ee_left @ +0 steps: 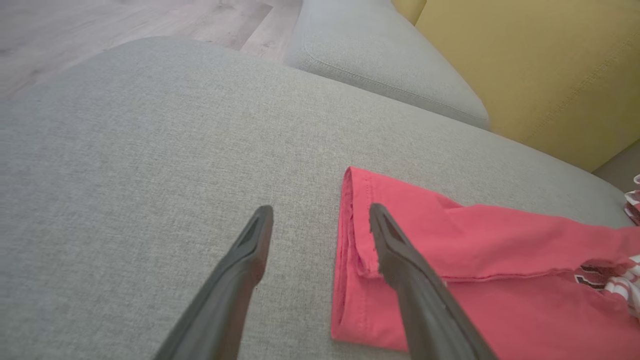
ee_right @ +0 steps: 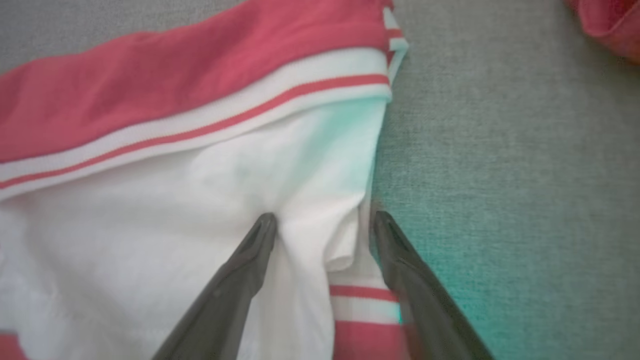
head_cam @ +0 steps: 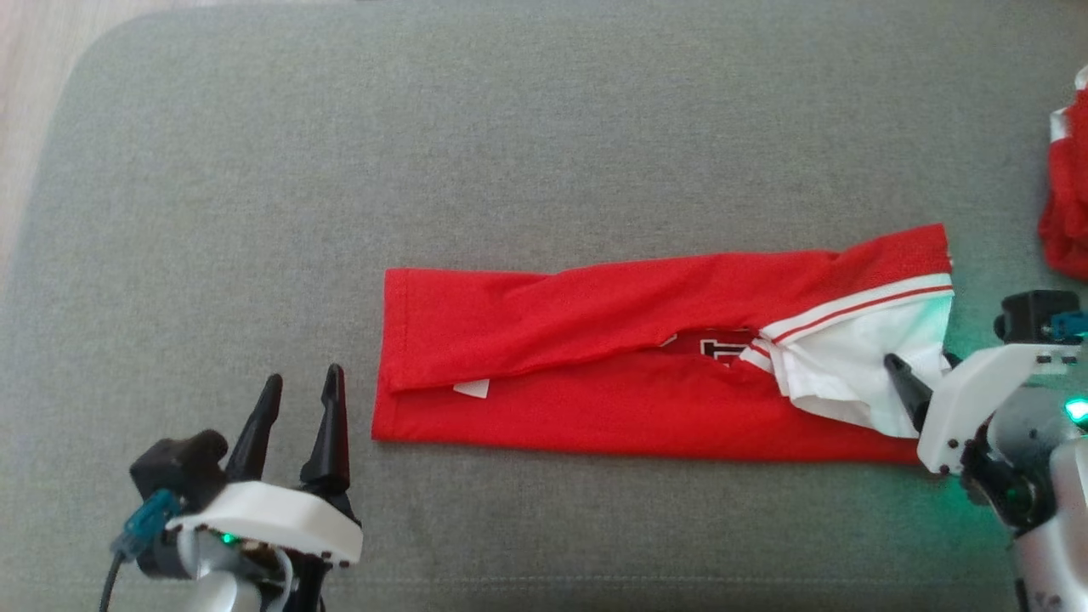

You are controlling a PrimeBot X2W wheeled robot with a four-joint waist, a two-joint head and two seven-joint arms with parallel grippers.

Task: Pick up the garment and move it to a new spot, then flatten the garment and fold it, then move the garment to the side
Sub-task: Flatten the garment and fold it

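The garment (head_cam: 595,399), a red shirt with white striped sleeves, lies folded into a long strip across the grey cushion (head_cam: 510,127). My left gripper (head_cam: 303,376) hovers just off the strip's left end, open and empty. In the left wrist view that gripper (ee_left: 320,210) straddles the garment's (ee_left: 475,240) hemmed left edge. My right gripper (head_cam: 918,361) is at the strip's right end over the white sleeve. In the right wrist view it (ee_right: 324,216) stands open, with a bunched fold of the garment's (ee_right: 150,225) white cloth between the fingers.
A second red and white garment (head_cam: 1067,195) lies crumpled at the cushion's right edge, also in the right wrist view's corner (ee_right: 610,25). Wooden floor (head_cam: 34,85) borders the cushion's far left. Another grey cushion (ee_left: 380,65) and a yellow backrest (ee_left: 540,65) rise beyond.
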